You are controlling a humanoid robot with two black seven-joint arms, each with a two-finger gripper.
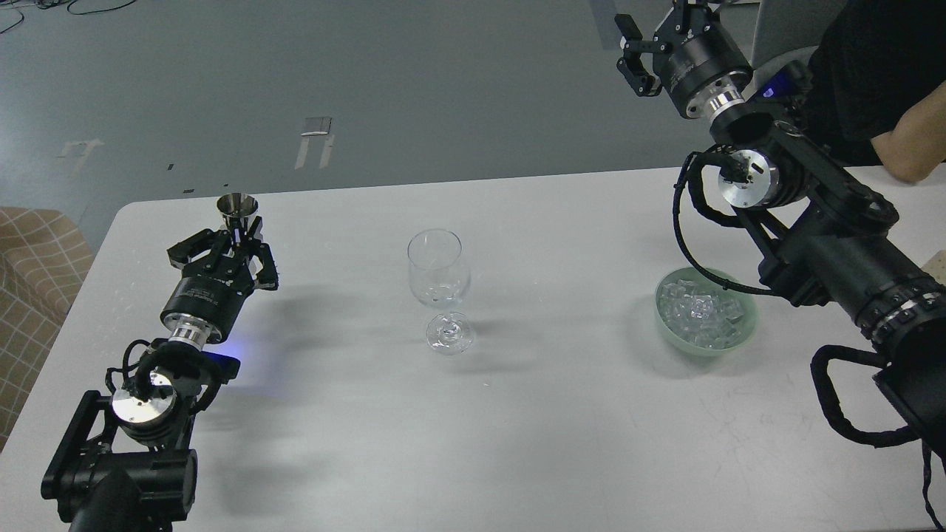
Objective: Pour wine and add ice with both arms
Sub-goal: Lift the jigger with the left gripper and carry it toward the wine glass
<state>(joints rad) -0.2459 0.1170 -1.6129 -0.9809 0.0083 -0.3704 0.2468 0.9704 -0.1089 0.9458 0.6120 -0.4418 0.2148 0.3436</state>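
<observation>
A clear wine glass (439,284) stands upright in the middle of the white table (517,414). My left gripper (235,238) is shut on a small steel measuring cup (237,207) and holds it upright above the table's left part, well left of the glass. My right gripper (650,41) is open and empty, raised high beyond the table's far right edge. Several clear ice cubes (701,314) lie in a pale green bowl (745,331) at the right, below my right arm.
A person's forearm (913,151) rests at the table's far right corner, close to my right arm. A checked beige seat (33,273) stands off the table's left edge. Grey floor lies beyond the far edge.
</observation>
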